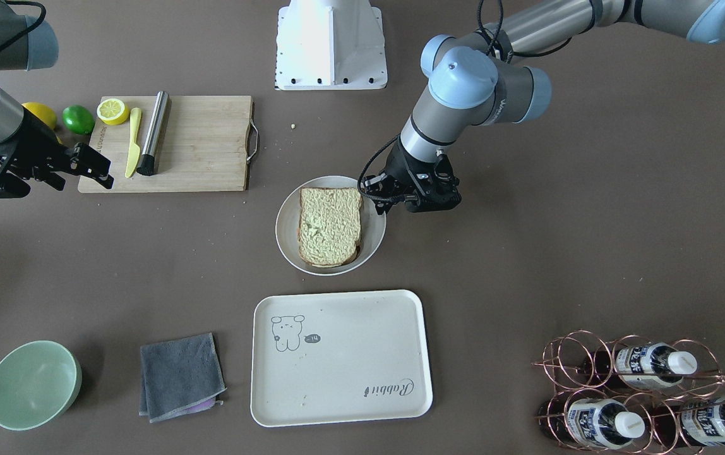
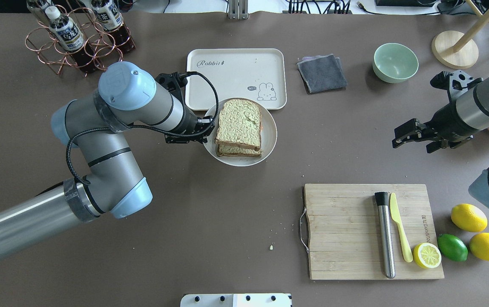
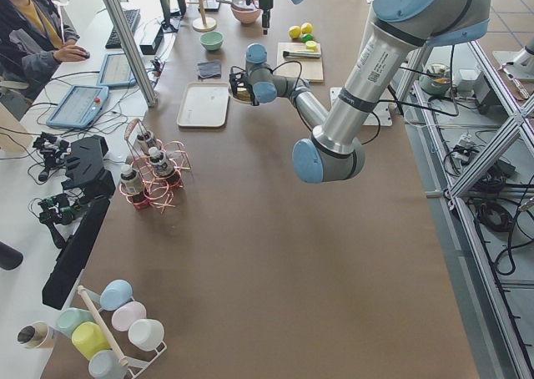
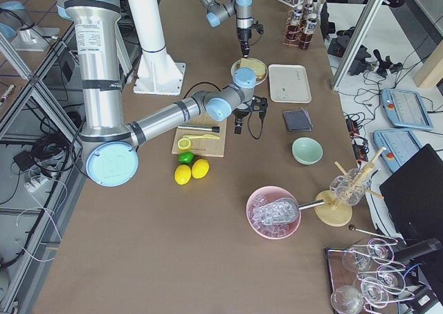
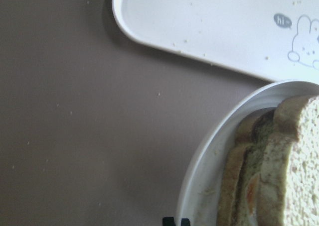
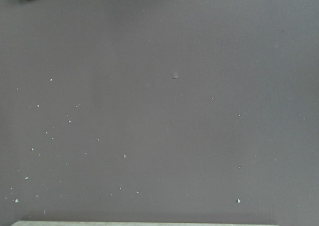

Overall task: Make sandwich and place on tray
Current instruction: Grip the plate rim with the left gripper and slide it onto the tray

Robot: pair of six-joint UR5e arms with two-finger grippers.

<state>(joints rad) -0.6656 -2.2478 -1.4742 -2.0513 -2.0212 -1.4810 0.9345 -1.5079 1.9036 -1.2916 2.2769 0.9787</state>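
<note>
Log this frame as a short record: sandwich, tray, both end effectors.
sandwich: pale green-tan bread sandwich on round white plate
tray: cream-white rounded rectangular tray, no sandwich on it, beside plate
left end effector: at plate's rim beside sandwich, grip state unclear
right end effector: open, empty, beside wooden cutting board

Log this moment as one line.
sandwich on plate | tray without sandwich | left end effector at plate rim | right end effector away, open

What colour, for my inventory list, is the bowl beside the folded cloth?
The bowl is pale mint green, clearest in the front-facing view.
</note>
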